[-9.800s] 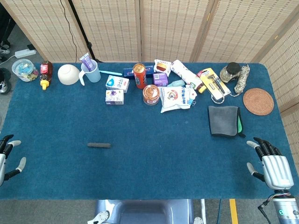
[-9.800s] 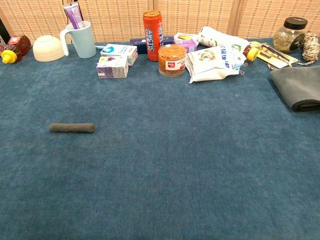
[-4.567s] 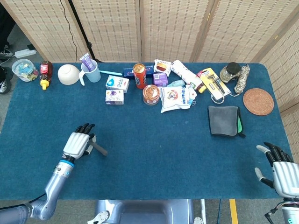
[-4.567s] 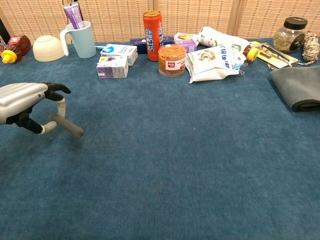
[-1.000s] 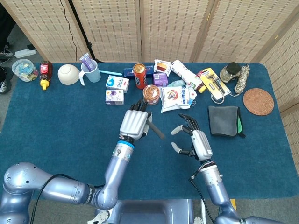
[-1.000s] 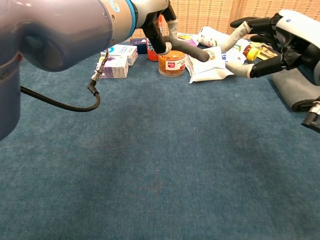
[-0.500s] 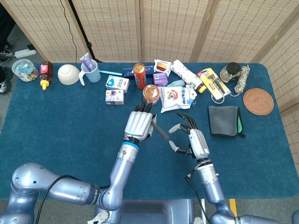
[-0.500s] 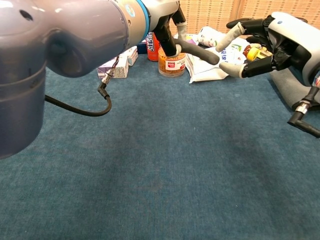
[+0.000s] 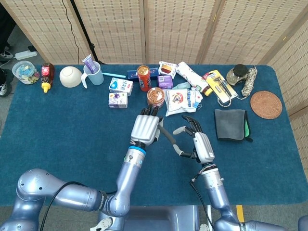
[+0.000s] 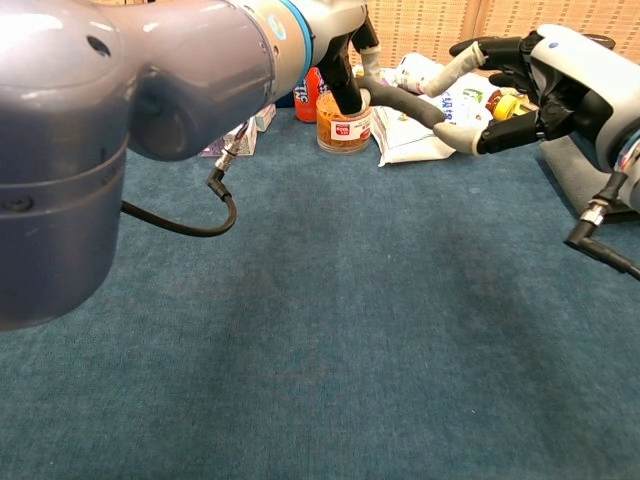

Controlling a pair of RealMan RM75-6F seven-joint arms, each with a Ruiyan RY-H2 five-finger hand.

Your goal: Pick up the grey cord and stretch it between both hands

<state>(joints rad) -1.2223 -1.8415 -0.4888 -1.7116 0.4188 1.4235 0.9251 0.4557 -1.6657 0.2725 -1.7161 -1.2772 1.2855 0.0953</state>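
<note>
Chest view: we found the grey cord [image 10: 405,104] lifted, left hand [image 9: 146,127] gripping one end; right hand [image 10: 535,85] fingers spread wide around the other end, grasp and stretch outstanding.

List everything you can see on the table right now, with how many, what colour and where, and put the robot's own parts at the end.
cord: 1, grey, mid-table, held above the cloth
table: 1, blue cloth
tub: 1, clear, back left corner
sauce bottle: 1, dark with yellow cap, beside the tub
bowl: 1, white, upside down, back left
mug: 1, pale blue, holding a tube
small boxes: 2, white and purple, back centre
can: 1, orange, back centre
snack jar: 1, orange, before the can
pouch: 1, white, right of the jar
folded cloth: 1, dark grey, right
glass jar: 1, back right
twine: 1 skein, beside the glass jar
coaster: 1, brown woven, far right
left hand: 1, grips the cord
right hand: 1, fingers spread at the cord's free end
</note>
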